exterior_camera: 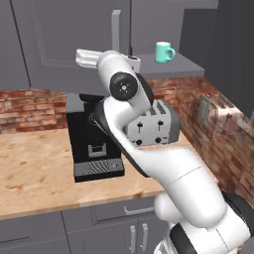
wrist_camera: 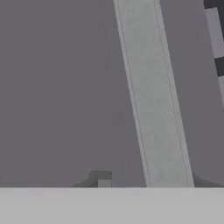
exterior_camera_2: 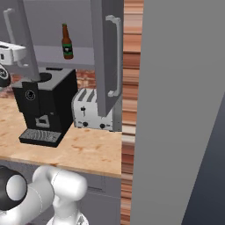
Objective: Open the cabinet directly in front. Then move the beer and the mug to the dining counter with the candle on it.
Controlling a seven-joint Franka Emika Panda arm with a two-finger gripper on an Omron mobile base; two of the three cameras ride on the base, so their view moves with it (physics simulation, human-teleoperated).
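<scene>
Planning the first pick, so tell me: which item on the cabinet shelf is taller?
The beer, a slim brown bottle with a green label; the mug is squat, mint-green, with a loop handle.

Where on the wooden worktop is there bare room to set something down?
The wood worktop is bare left of the black coffee machine, and along its front edge before the silver toaster. Machine and toaster stand close together, so it is crowded there.

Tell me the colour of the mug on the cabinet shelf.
Mint green; the mug shows best in the left base view.
</scene>
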